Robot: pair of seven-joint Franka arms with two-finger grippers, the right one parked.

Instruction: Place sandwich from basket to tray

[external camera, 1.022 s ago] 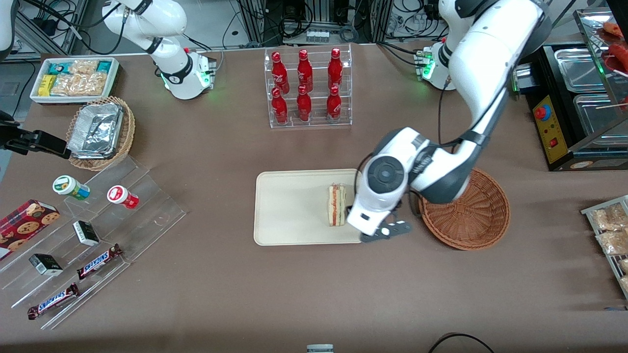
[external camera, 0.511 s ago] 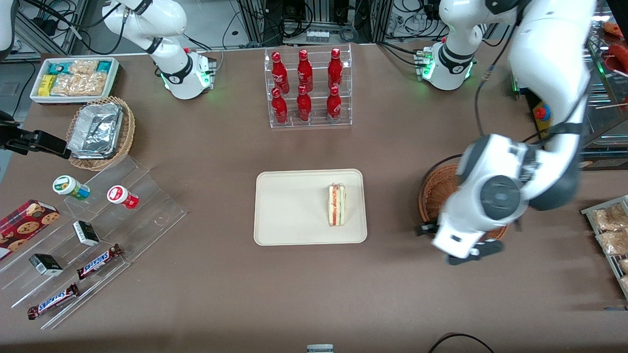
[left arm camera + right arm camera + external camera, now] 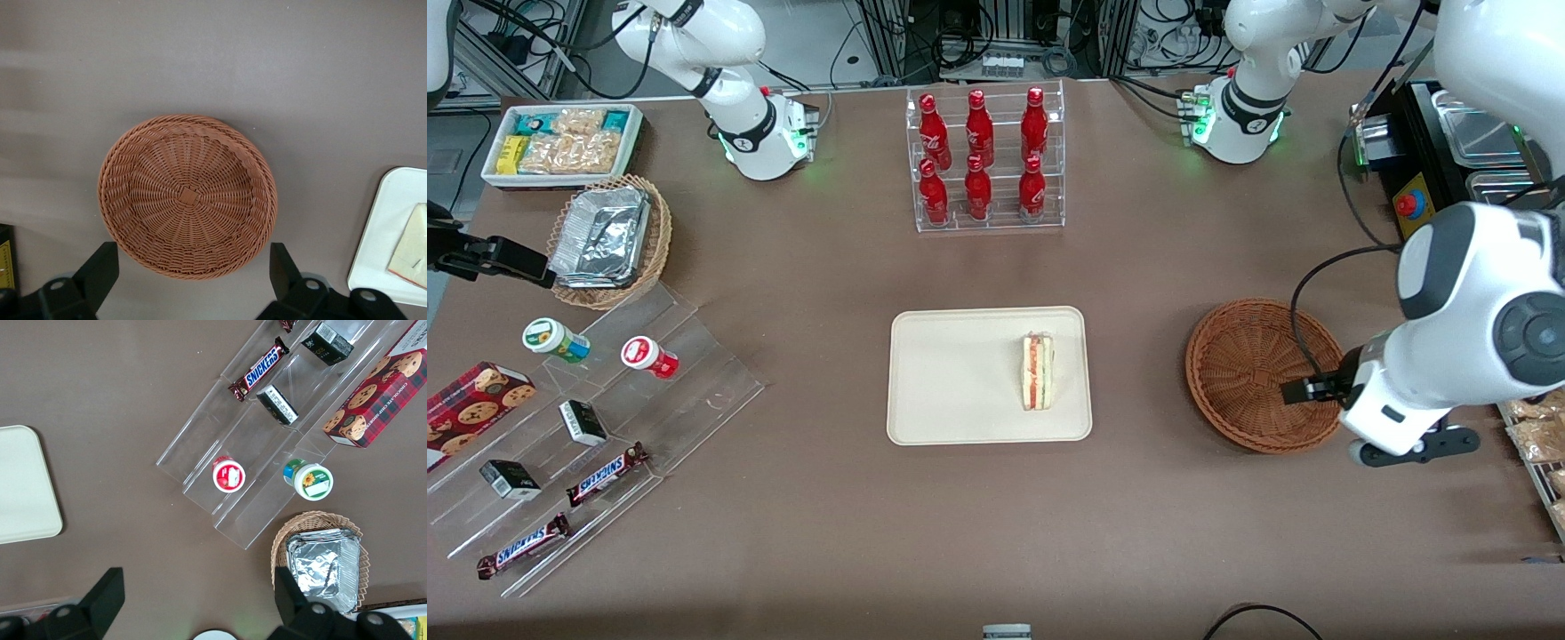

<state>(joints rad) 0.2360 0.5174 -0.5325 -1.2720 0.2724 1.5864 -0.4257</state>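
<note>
On the cream tray (image 3: 960, 391), a flat rectangle with rounded corners and a low rim, lies one sandwich (image 3: 1037, 372), a pale wedge with red and green layers on its cut edge, near the tray end that faces the working arm. Beside the tray, toward the working arm's end of the table, stands the basket (image 3: 1249, 378), a round shallow bowl of reddish-brown woven wicker, and nothing is in it. Above the basket's edge, on the side away from the tray, hangs the gripper (image 3: 193, 283); its two dark fingers (image 3: 100, 270) are spread wide apart and hold nothing. Farther from the front camera than the tray, a clear plastic rack (image 3: 987, 218) carries six red bottles (image 3: 978, 187) in two rows of three. Toward the parked arm's end, a lighter tan wicker basket (image 3: 654, 244) holds crinkled foil containers (image 3: 600, 236), and a white bin (image 3: 494, 173) holds snack packets. A stepped clear stand (image 3: 685, 356) bears two small round cups (image 3: 649, 357), two dark little boxes and two Snickers bars (image 3: 607, 475); one cookie box (image 3: 471, 409) lies beside it.
</note>
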